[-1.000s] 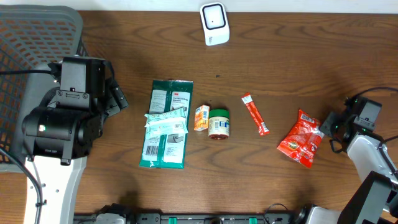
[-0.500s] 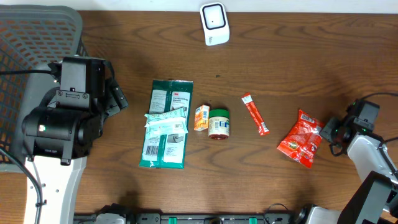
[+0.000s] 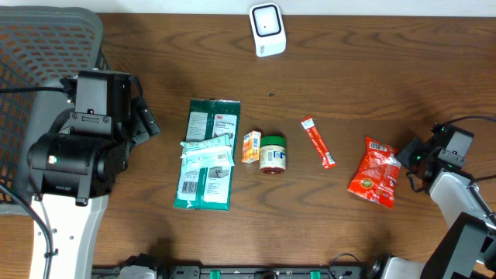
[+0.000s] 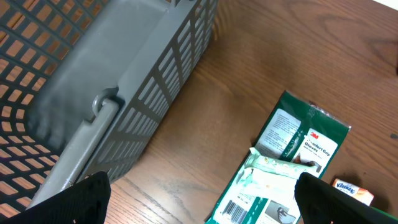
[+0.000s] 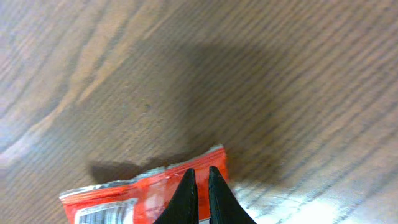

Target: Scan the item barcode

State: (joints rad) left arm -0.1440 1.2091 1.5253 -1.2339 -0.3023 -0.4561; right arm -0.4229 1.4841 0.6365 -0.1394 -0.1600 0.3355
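Right wrist: right gripper [image 5: 200, 177] clenched on red snack packet [image 5: 121, 202] edge, seemingly shallow pinch; foil could slip when lifted.

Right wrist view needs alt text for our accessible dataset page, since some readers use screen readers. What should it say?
The right gripper, its two black fingers nearly together, pinches the top corner of a red packet at the bottom of the frame. Brown wooden table fills the rest, with a dark shadow just beyond the packet.
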